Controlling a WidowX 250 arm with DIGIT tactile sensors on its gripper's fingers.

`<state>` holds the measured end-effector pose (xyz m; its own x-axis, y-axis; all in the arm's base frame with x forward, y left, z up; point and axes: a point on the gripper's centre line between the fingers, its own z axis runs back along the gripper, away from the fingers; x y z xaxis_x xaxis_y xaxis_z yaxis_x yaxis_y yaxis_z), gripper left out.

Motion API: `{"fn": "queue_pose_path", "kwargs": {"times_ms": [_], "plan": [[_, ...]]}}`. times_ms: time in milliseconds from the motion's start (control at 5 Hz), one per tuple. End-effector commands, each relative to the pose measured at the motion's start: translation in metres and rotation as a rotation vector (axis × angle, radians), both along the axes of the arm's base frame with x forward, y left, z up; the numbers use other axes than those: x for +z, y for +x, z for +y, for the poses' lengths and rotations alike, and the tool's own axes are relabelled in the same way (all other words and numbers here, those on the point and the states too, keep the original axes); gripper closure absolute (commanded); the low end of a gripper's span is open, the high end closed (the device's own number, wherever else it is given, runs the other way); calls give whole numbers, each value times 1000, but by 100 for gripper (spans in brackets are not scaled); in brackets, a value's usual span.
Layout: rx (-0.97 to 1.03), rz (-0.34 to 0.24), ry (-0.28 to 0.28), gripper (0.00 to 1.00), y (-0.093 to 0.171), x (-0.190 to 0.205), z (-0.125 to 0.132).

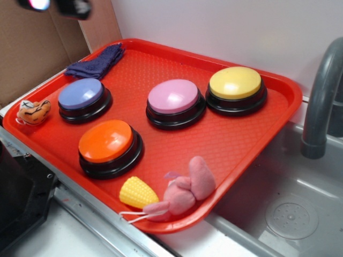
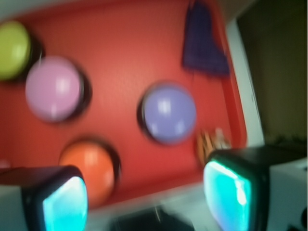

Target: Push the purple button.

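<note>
Landmark: red tray [image 1: 252, 134], holding four dome buttons and some small toys.
Purple button [image 1: 81, 94]: bluish-purple glossy top on a black base, near the tray's left rim, just in front of the dark blue cloth [image 1: 96, 62]; unpressed and untouched as far as can be seen.
Neighbours on the tray: orange button [image 1: 106, 141] in front of the purple one; pink button [image 1: 173, 96] to its right; yellow button [image 1: 235, 83] further right, toward the tray's far right corner.
Small toys: a tiger-like figure [image 1: 33, 111] at the tray's left rim beside the purple button; a toy corn cob [image 1: 138, 193] and a pink plush [image 1: 185, 191] at the front rim.
Hand [image 2: 144, 199]: high above the tray's left rear corner, well clear of everything; fingers [image 2: 65, 204] spread wide, gripping nothing.
Key relation: in the wrist view the purple button [image 2: 168, 113] lies ahead of the hand and slightly toward the right finger, nearly on the centre line between the two fingers.
Next move, as a judgement: descend forward onto the dome's centre; the orange button [image 2: 91, 166] sits close to the left finger's path.
Image quality: wrist view blurred; fine detail unreadable.
</note>
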<state>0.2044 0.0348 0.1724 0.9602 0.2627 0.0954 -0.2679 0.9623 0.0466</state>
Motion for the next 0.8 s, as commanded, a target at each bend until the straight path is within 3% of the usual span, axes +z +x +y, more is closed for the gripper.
{"fn": "queue_pose_path", "kwargs": {"times_ms": [0, 200, 400, 600], "plan": [[41, -90, 48, 0, 15, -83, 30], [115, -77, -6, 0, -3, -103, 62], [208, -69, -1, 0, -14, -108, 80], [194, -42, 46, 0, -7, -114, 77]]}}
